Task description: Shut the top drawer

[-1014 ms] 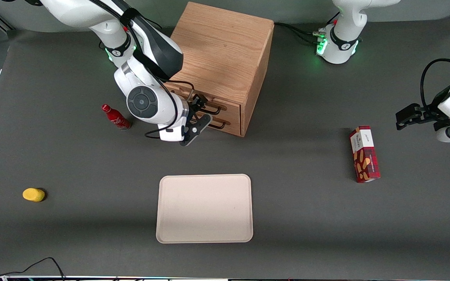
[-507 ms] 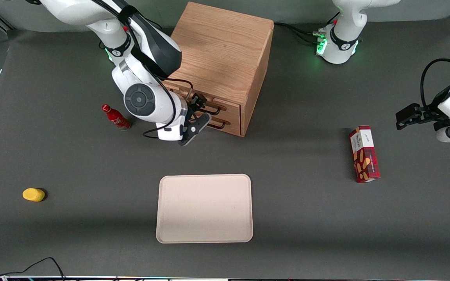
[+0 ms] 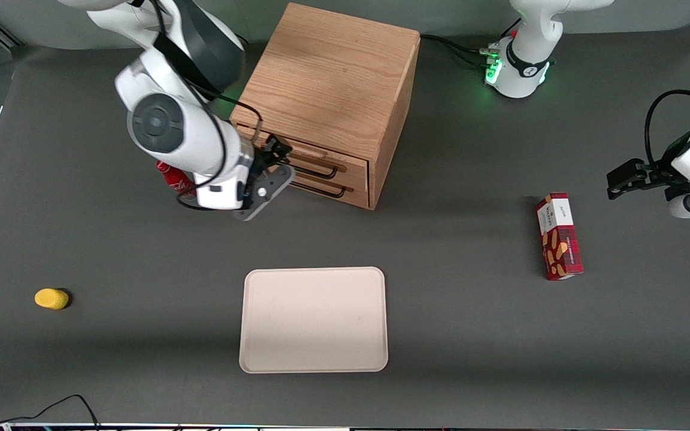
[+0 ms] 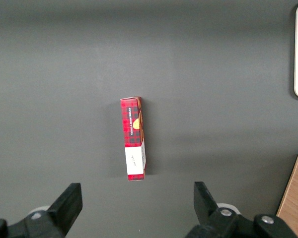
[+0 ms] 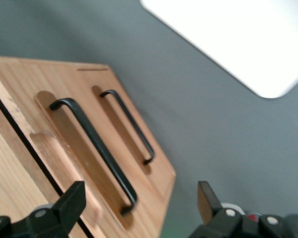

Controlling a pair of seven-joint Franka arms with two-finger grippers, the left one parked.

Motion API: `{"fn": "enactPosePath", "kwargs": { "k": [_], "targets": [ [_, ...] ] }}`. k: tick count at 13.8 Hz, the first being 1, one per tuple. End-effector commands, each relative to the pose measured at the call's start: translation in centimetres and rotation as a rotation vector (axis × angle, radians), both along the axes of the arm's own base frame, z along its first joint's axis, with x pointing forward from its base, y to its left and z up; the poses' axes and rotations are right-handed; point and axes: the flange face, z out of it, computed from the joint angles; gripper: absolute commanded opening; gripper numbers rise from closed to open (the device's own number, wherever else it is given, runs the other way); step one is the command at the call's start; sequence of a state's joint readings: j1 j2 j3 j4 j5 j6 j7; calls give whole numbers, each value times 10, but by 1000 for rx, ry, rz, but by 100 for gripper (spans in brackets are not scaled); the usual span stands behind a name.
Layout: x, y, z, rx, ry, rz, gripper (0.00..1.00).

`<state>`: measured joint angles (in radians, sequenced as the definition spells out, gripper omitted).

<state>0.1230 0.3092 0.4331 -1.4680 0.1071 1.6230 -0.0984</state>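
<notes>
We see a light oak wooden cabinet (image 3: 333,90) standing on the dark grey table (image 3: 471,335). Its top drawer (image 3: 315,157) is the thin upper one, and it sits flush with the cabinet front — it looks pushed in. A black wire bar handle (image 3: 316,173) runs along its front. Just under it is the lower drawer (image 3: 324,187) with the same kind of black handle (image 5: 130,124).

The right arm's black two-finger gripper (image 3: 270,161) hangs in front of the cabinet, at the end of the drawers toward the working arm's end of the table. In the right wrist view its fingers (image 5: 72,201) are spread wide apart and hold nothing. The top drawer's handle shows between them, but they do not touch it.

A small red bottle (image 3: 172,178) stands next to the white arm, partly hidden by it. A flat cream tray (image 3: 314,359) lies nearer to the front camera than the cabinet. A little yellow thing (image 3: 51,298) lies toward the working arm's end of the table. A red checked snack box (image 3: 558,235) lies flat toward the parked arm's end — well apart from everything else
</notes>
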Motion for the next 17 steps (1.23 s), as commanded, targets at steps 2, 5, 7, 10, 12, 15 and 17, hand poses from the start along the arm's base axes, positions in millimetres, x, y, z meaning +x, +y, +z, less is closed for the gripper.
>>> {"fn": "enactPosePath", "kwargs": {
  "k": [2, 5, 7, 10, 12, 15, 17],
  "targets": [
    [6, -62, 64, -68, -106, -124, 100],
    [22, -123, 80, -134, -149, -291, 100],
    [38, -172, 77, -158, -146, -384, 100],
    [48, -215, 70, -210, -152, -452, 100],
    [54, -252, 59, -229, -138, -515, 100],
    [57, -279, 47, -234, -138, -548, 100],
    [62, -289, 52, -236, -146, -564, 100]
  ]
}}
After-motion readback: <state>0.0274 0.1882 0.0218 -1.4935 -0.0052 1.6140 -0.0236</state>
